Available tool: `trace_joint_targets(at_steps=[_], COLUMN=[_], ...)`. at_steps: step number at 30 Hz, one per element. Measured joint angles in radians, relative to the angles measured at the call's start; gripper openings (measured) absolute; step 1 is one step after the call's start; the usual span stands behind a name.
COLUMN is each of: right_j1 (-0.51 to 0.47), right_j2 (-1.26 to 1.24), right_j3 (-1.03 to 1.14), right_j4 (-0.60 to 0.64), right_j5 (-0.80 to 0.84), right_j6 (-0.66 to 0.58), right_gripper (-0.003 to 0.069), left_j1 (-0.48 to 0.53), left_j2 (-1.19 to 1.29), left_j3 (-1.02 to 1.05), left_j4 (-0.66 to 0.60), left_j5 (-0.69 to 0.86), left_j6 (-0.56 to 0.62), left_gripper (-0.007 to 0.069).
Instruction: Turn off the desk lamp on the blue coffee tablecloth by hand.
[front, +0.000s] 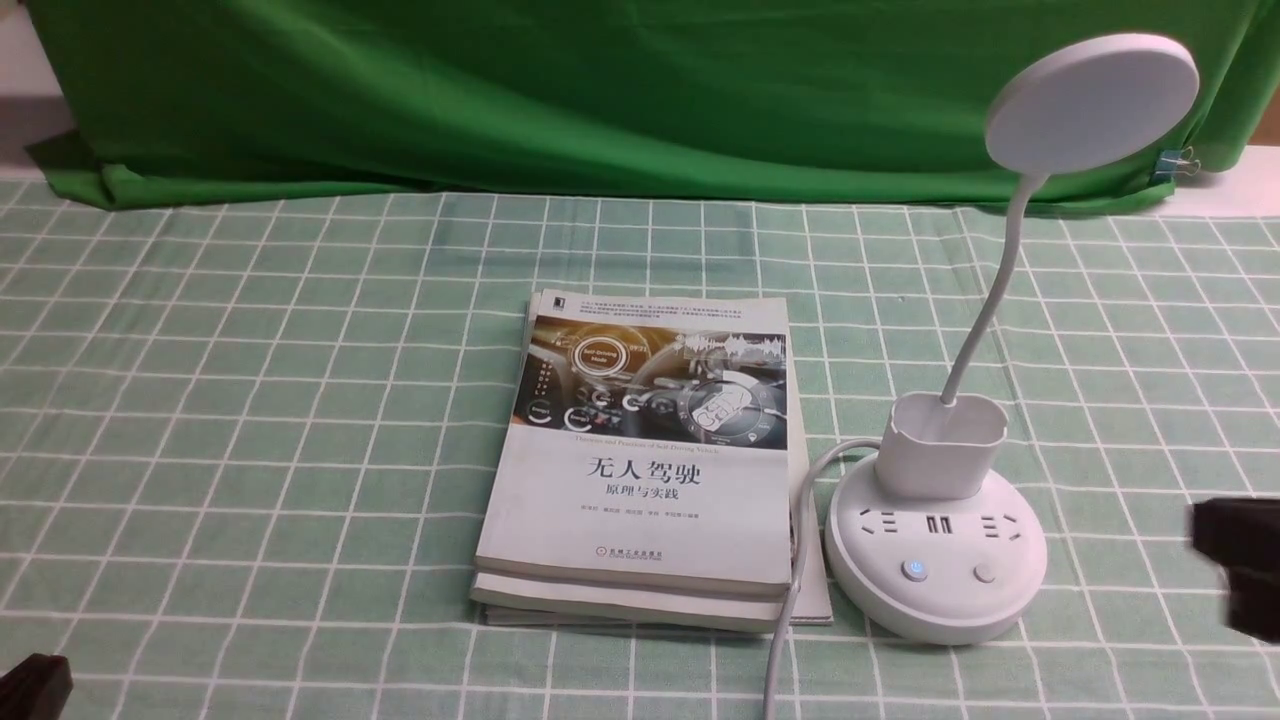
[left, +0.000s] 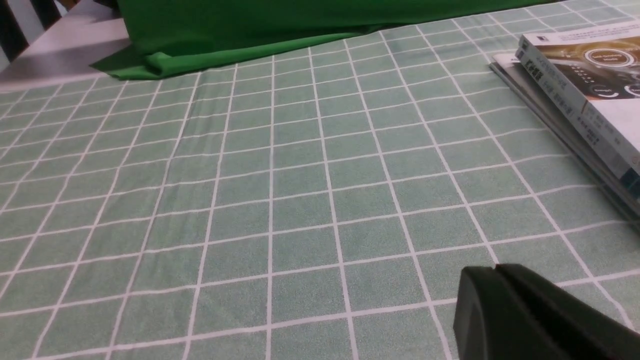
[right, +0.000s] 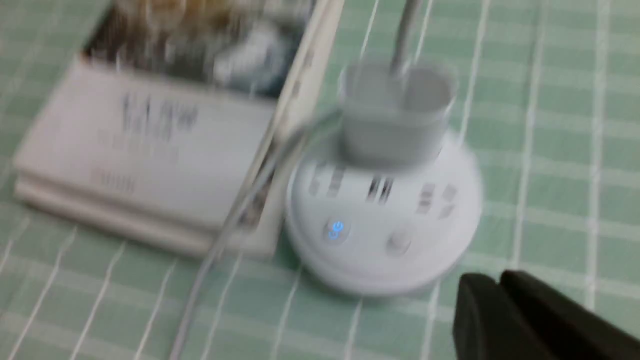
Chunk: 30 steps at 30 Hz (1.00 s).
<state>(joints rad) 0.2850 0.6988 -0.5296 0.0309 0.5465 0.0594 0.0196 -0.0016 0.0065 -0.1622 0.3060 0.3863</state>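
My right hand hangs just right of the desk lamp base, above the blue coffee tablecloth. Its jaws are pressed together.

The blue coffee tablecloth is matt woven cloth with a fine, grainy weave. The desk lamp looks like smooth white plastic with a soft satin sheen, and so does its cord. The books are paper, and the top cover is glossy. The backdrop cloth is plain matt fabric. The left gripper and right gripper look like matt black plastic.
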Motion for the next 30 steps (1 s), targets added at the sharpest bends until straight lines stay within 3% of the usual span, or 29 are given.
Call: trace_joint_targets(at_steps=[6, 13, 30], right_j1=[-0.133, -0.189, -0.189], right_j2=[-0.341, -0.637, -0.697], right_j3=[0.290, 0.525, 0.536], right_j4=[-0.031, -0.031, -0.037], right_j5=[-0.219, -0.290, -0.306], right_j6=[-0.059, -0.059, -0.059], right_gripper=[0.0029, 0.0034, 0.0048], left_j1=[0.000, 0.000, 0.000], left_j2=[0.000, 0.000, 0.000], left_j3=[0.000, 0.000, 0.000], left_j4=[0.000, 0.000, 0.000], left_j5=[0.000, 0.000, 0.000], left_j6=[0.000, 0.000, 0.000], left_gripper=[0.0000, 0.0000, 0.0000])
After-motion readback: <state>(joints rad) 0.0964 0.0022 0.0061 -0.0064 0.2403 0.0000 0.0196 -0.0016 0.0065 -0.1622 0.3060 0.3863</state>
